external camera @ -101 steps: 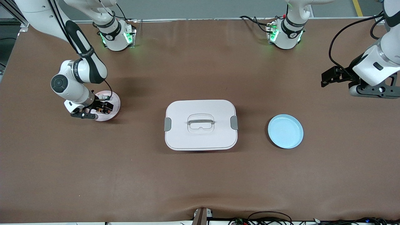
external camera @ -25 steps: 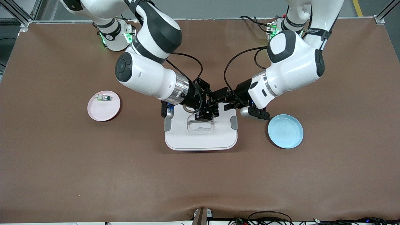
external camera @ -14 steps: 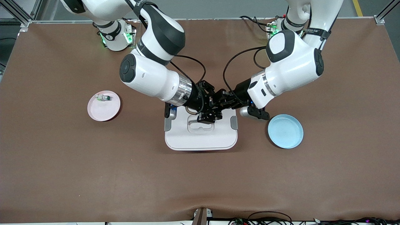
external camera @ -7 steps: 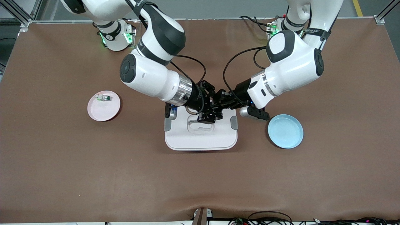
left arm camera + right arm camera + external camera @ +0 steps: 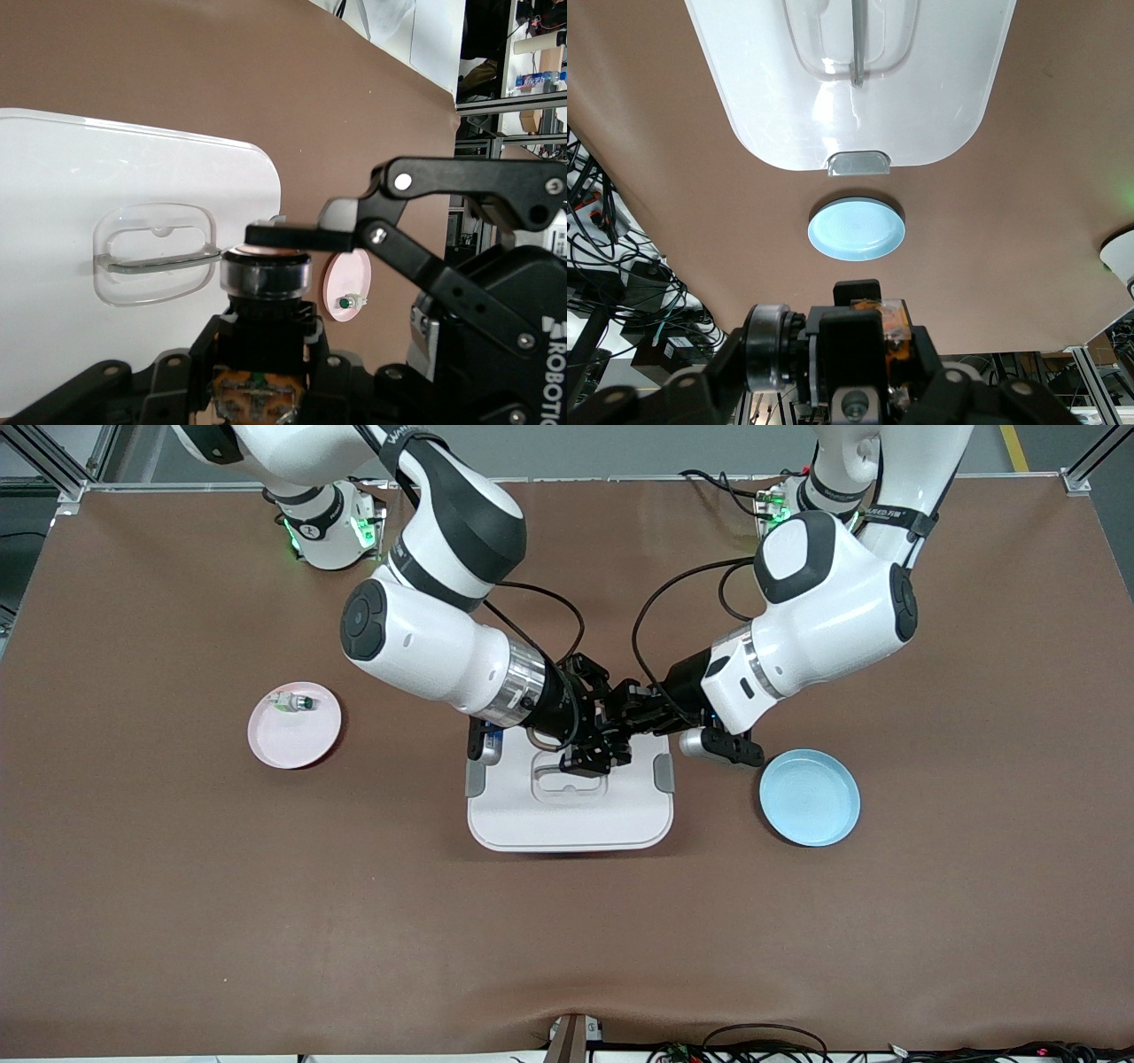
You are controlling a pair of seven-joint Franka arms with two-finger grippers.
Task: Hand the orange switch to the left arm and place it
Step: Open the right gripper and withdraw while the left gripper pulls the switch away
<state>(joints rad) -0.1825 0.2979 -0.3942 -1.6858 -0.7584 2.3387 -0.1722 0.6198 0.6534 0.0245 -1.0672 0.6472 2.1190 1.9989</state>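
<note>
Front view shows both grippers meeting over the box [image 5: 570, 802], the left gripper [image 5: 631, 710] and right gripper [image 5: 592, 737] packed so tightly that the orange switch between them cannot be made out there. Left wrist view shows the orange switch [image 5: 264, 292] clamped at its base in the left gripper's fingers, one right finger [image 5: 301, 235] lying across its cap. Whether the right gripper's fingers grip it or have let go, I cannot tell.
</note>
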